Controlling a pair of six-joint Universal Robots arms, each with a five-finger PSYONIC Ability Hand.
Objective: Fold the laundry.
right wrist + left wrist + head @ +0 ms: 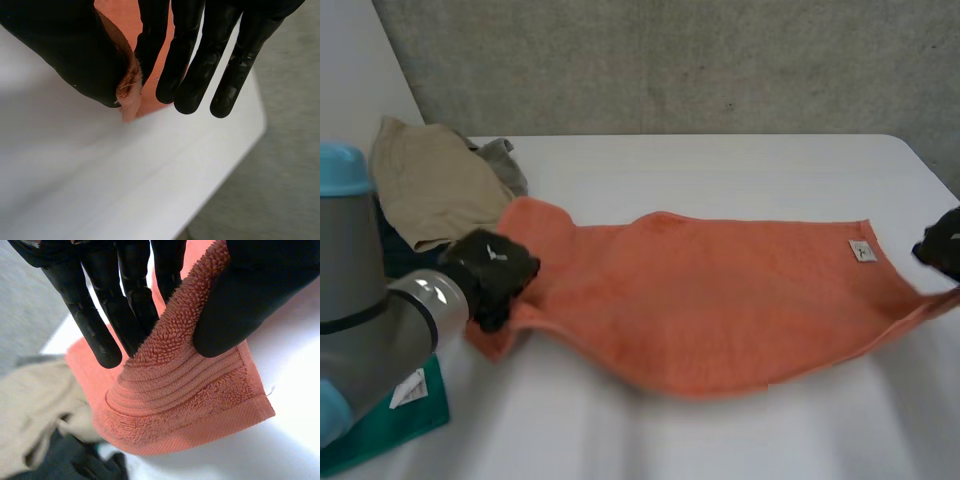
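1. Head view: we list the orange towel (720, 300), spread across the white table (720, 170). The left hand (490, 268) sits low at its left end and the right hand (942, 245) at its near-right corner.
2. Left wrist view: thumb (250, 295) and straight fingers (100, 335) clamp the towel's edge.
3. Right wrist view: thumb (65, 45) pinches the corner against the fingers (190, 75). We advise lifting both ends level, with the towel taut.

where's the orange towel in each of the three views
Head view: orange towel spread across the white table, left hand at one end, right hand at the other.
Left wrist view: orange towel end pinched in the left hand.
Right wrist view: orange towel edge pinched in the right hand.
Shared landmark: the white table.
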